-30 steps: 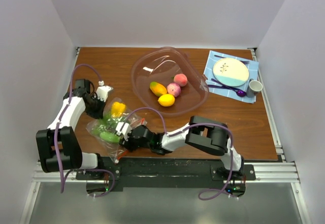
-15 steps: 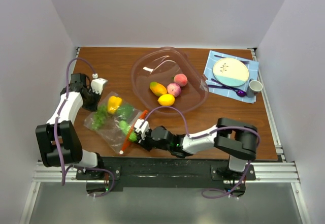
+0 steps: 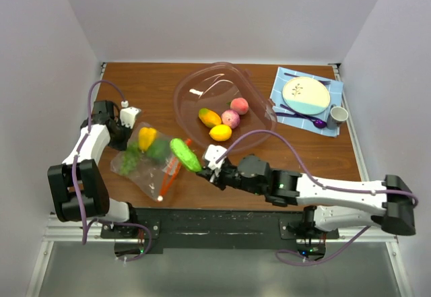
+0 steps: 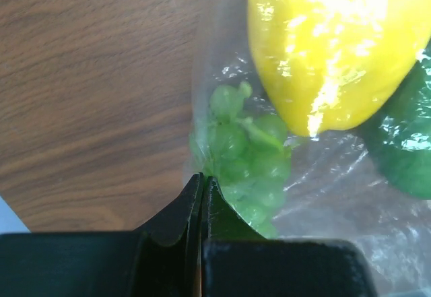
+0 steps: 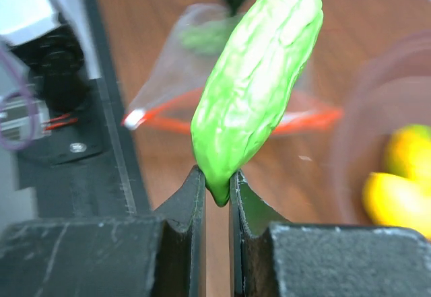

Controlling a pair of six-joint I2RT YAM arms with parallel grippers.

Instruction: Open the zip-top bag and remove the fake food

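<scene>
Your right claw (image 5: 217, 182) clamps the green cucumber (image 5: 259, 88) by one end, holding it above the surface (image 3: 148, 81) near the front edge, between the zip-top bag (image 3: 151, 172) and the clear bowl (image 3: 195, 75). Your left claw (image 4: 202, 182) is pinched on the bag's rim by the left edge. The yellow pepper (image 4: 330, 48) and green grapes (image 4: 246, 152) lie inside the bag.

- The right gripper (image 5: 217, 182) was poking into the zip-top bag (image 3: 145, 172). Now it has pulled back and pinches the green cucumber (image 3: 184, 154) by one end, outside the bag.
- The right arm (image 3: 337, 192) was reaching left into the bag. Now it is drawn back and up, its elbow out to the right.
- The bag was bunched up. Now it lies flatter.
</scene>
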